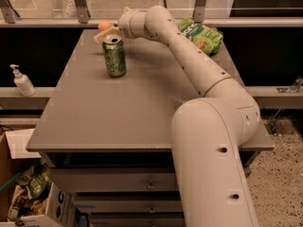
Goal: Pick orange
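The orange point(104, 25) is a small round fruit at the far left corner of the grey table point(132, 108), just behind the green soda can point(114, 56). My gripper point(107, 33) reaches to that corner at the end of the long cream arm point(189, 60). It sits right against the orange's front and right side, above the can's top. The gripper hides the lower part of the orange.
A green snack bag point(201, 34) lies at the far right of the table. A railing runs behind the table's far edge. A soap dispenser point(21, 81) stands on a ledge to the left. A cardboard box point(23, 193) with clutter sits on the floor at lower left.
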You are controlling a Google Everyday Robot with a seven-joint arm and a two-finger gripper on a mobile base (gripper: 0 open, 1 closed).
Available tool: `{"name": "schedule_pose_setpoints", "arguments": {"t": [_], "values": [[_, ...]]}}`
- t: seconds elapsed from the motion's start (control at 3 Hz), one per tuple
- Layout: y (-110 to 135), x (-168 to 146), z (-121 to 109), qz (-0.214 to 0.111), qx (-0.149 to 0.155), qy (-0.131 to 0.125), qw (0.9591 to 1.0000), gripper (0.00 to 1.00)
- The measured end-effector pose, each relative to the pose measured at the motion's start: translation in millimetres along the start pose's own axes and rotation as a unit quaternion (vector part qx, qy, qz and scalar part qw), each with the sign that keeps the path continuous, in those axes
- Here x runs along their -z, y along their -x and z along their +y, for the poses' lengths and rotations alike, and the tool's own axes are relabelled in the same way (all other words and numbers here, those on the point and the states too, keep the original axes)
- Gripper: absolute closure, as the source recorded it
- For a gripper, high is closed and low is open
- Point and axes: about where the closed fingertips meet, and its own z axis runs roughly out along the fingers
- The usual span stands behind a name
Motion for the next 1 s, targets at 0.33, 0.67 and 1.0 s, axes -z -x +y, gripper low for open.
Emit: {"name": "schedule_pose_setpoints", "arguments": {"t": [0.33, 0.67, 1.0], "values": [[7.2, 8.0, 0.7, 0.004, 0.028, 0.004, 0.9996, 0.00], [5.2, 3.0, 6.1, 0.016, 0.046, 0.011, 0.9988, 0.00], [-1.1, -8.2, 10.5, 0.041, 0.062, 0.017, 0.9971, 0.00]]}}
